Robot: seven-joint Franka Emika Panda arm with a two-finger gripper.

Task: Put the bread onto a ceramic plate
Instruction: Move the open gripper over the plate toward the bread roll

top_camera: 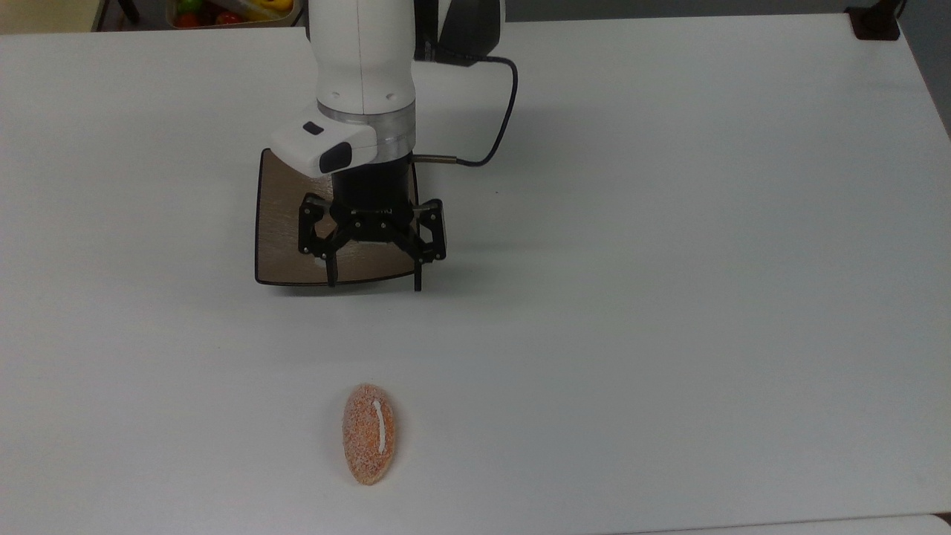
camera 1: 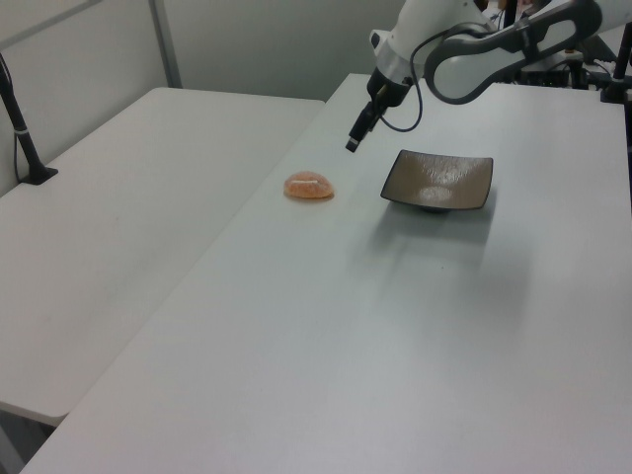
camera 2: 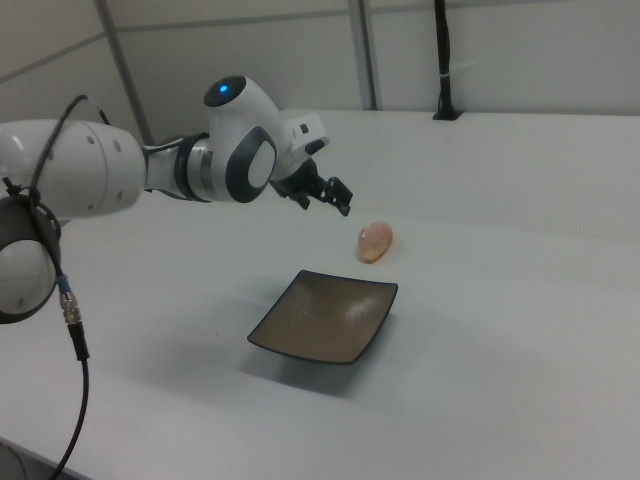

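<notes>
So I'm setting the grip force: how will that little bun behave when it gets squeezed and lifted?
The bun looks small next to the plate, so it is probably light. Its grainy sugary crust should give grip but may shed crumbs, and it could dent under a hard squeeze. It lies flat on the table, so it seems unlikely to roll. The open pincer looks wide enough to span its narrow width.

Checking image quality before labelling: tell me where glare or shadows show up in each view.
Top view: the arm's soft shadow falls on the table beside the plate. Left view: a bright glare patch sits on the plate, with a shadow in front of it. Right view: a faint sheen on the plate; the bread looks washed out.
</notes>
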